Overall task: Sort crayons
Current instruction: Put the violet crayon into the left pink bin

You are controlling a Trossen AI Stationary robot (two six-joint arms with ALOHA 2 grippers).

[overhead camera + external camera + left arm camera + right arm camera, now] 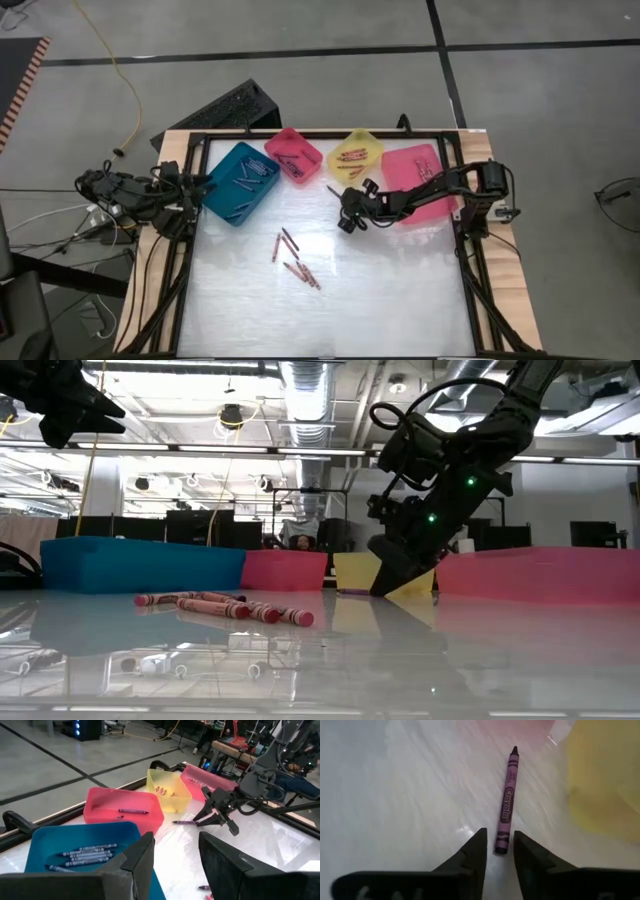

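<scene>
Your right gripper (498, 851) sits low on the worktop (380, 290) just in front of the yellow bin (356, 152), fingers spread a little, straddling the near end of a purple crayon (506, 801) that lies flat and points away toward the smaller pink bin. It looks light, stiff and round, so it may roll; pinch it across the paper-wrapped middle. A cluster of red crayons (290, 260) lies loose farther from the yellow bin. Your left gripper (172, 852) waits, spread and empty, over the teal bin (240, 182).
</scene>
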